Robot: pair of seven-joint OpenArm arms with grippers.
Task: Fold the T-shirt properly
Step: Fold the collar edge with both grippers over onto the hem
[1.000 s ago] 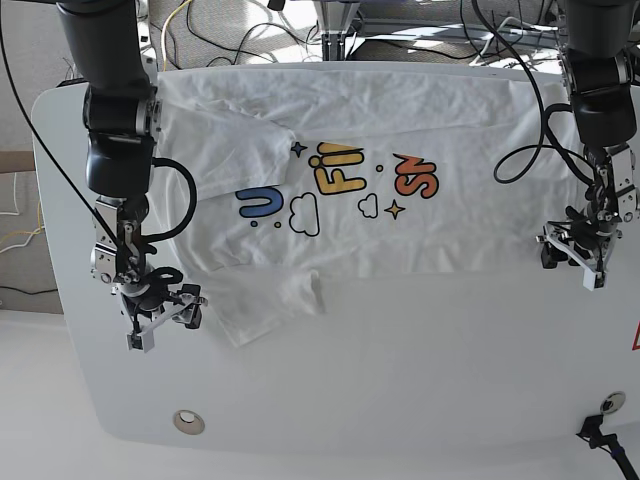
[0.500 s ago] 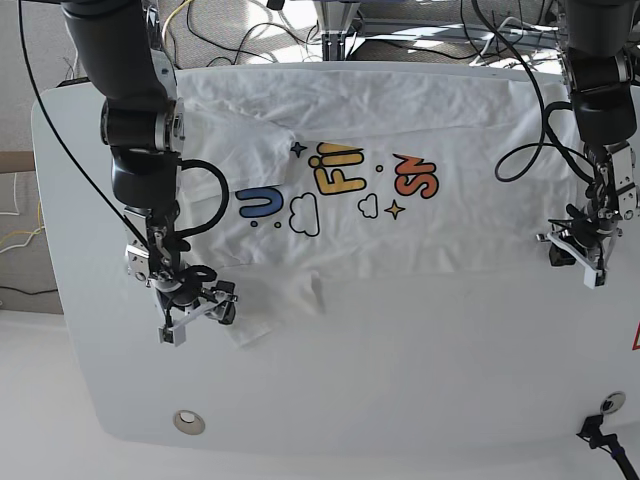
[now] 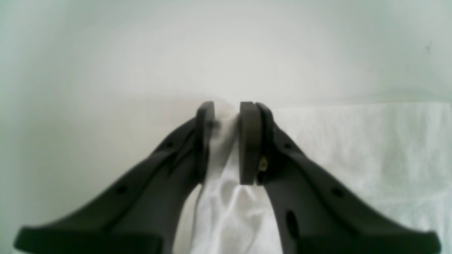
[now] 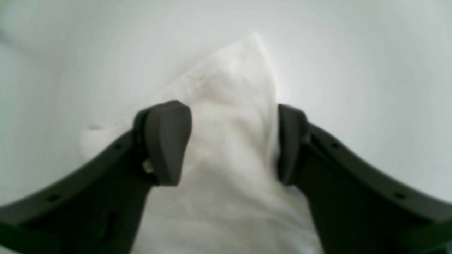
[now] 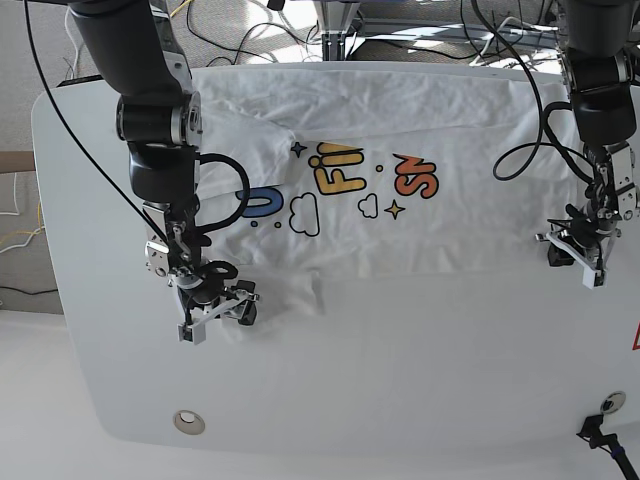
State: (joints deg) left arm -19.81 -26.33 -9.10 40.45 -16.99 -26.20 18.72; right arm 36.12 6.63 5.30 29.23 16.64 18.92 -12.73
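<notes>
The white T-shirt (image 5: 400, 230) lies spread print-up across the far half of the white table (image 5: 400, 380). My left gripper (image 5: 575, 258) is at the shirt's right edge. In the left wrist view the left gripper (image 3: 226, 141) is partly open, with a fold of the shirt's white cloth (image 3: 353, 158) between its pads. My right gripper (image 5: 215, 315) is at the shirt's crumpled lower left flap. In the right wrist view the right gripper (image 4: 233, 141) is open, with its fingers on either side of a pointed corner of the cloth (image 4: 233, 91).
Cables (image 5: 250, 30) lie on the floor beyond the table's far edge. A round metal grommet (image 5: 187, 422) sits near the front left of the table. A black cable fitting (image 5: 605, 420) is at the front right corner.
My right arm has moved right along the table onto the shirt's lower left flap, which now sits between its open fingers. The left arm has stayed at the shirt's right edge.
</notes>
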